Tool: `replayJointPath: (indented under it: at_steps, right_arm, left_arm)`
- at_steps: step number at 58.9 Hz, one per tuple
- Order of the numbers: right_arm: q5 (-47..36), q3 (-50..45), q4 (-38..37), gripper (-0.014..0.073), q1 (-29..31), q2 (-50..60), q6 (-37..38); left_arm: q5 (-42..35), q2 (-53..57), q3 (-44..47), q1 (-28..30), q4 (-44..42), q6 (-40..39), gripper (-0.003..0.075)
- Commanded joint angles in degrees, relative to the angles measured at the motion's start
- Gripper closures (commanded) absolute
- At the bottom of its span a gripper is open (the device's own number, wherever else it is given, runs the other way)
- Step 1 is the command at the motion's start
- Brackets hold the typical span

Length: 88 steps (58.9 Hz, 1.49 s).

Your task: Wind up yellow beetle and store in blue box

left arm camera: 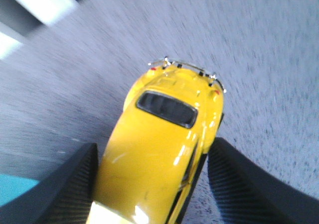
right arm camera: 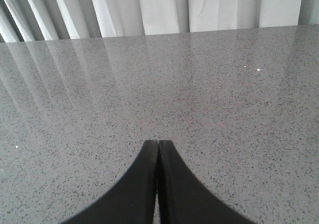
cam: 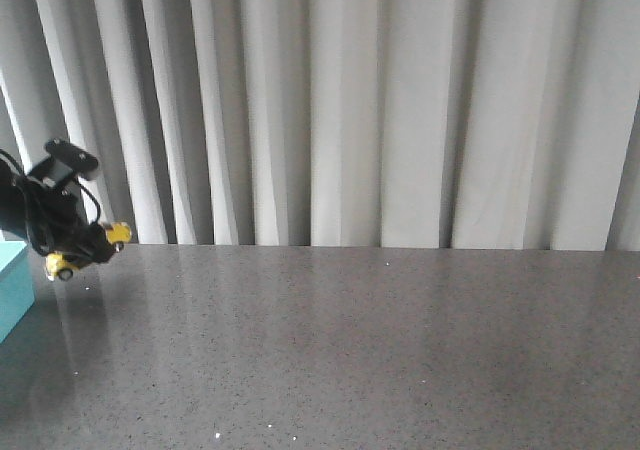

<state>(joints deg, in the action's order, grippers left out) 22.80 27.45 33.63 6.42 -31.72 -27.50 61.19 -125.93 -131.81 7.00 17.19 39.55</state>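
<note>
My left gripper [cam: 85,250] is shut on the yellow beetle [cam: 90,248] and holds it in the air at the far left, just right of the blue box [cam: 10,288], which shows only partly at the frame edge. In the left wrist view the beetle [left arm camera: 159,149] sits between the two black fingers [left arm camera: 75,184] of the gripper [left arm camera: 153,149], rear window and chrome bumper pointing away, above the grey table. A turquoise corner of the box [left arm camera: 15,191] shows beside one finger. My right gripper [right arm camera: 158,144] is shut and empty, well above the table; it is not in the front view.
The grey speckled tabletop [cam: 350,350] stretches to the right, with white curtains [cam: 350,100] behind its far edge. The left wrist view is motion-blurred.
</note>
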Motion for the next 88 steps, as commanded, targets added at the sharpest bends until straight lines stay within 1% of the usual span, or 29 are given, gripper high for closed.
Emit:
replayJointPath:
  at_steps: [1, 8, 16, 22, 28, 35, 38, 47, 52, 57, 61, 68, 76, 82, 88]
  right_arm:
    - [-3.2, 1.5, 1.0, 0.0601, -0.1, 0.0, -0.5]
    - [-3.2, 1.5, 1.0, 0.0601, -0.1, 0.0, -0.5]
    - [-3.2, 1.5, 1.0, 0.0601, -0.1, 0.0, -0.5]
    - [-3.2, 1.5, 1.0, 0.0601, -0.1, 0.0, -0.5]
    - [-3.2, 1.5, 1.0, 0.0601, -0.1, 0.0, -0.5]
    - [-3.2, 1.5, 1.0, 0.0601, -0.1, 0.0, -0.5]
    - [-3.2, 1.5, 1.0, 0.0601, -0.1, 0.0, -0.5]
    - [-3.2, 1.5, 1.0, 0.0601, -0.1, 0.0, -0.5]
    - [-3.2, 1.5, 1.0, 0.0601, -0.1, 0.0, -0.5]
    - [-3.2, 1.5, 1.0, 0.0601, -0.1, 0.0, -0.5]
    - [-3.2, 1.5, 1.0, 0.0601, -0.1, 0.0, -0.5]
    - [-3.2, 1.5, 1.0, 0.0601, -0.1, 0.0, -0.5]
    - [-3.2, 1.5, 1.1, 0.0601, 0.0, 0.0, -0.5]
    - [-3.2, 1.5, 1.1, 0.0601, 0.0, 0.0, -0.5]
    - [-3.2, 1.5, 1.1, 0.0601, 0.0, 0.0, -0.5]
  left_arm:
    - [-4.6, 8.7, -3.1, 1.5, -0.2, -3.8, 0.0727]
    - [-6.2, 13.7, -3.1, 5.3, -5.7, -9.2, 0.0727]
    - [-5.4, 15.7, -3.1, 12.6, -10.9, -16.8, 0.0727]
    - [-3.7, 14.4, -2.1, 17.7, -10.5, -20.8, 0.0727]
    - [-4.9, 12.5, 2.7, 21.1, -6.6, -21.7, 0.0726]
    - [-6.7, 9.8, 8.9, 22.0, -1.9, -20.4, 0.0726]
    - [-6.7, 8.5, 10.3, 21.9, -1.7, -19.2, 0.0726]
    - [-5.4, 4.8, 11.4, 21.6, -2.2, -19.7, 0.0719]
    - [-4.7, 3.6, 11.4, 21.6, -1.8, -20.4, 0.0701]
    - [-4.8, 3.6, 11.4, 21.6, -0.8, -20.4, 0.0667]
    - [-5.0, 3.6, 11.4, 21.6, 0.1, -20.4, 0.0625]
    - [-4.8, 3.7, 11.2, 21.6, 1.2, -20.4, 0.0525]
    - [-4.3, 3.8, 11.2, 21.6, 1.2, -21.5, 0.0364]
    - [-3.9, 3.8, 11.2, 21.6, 1.2, -23.8, 0.0265]
    - [-3.3, 4.1, 11.1, 21.6, 1.2, -24.9, 0.0221]
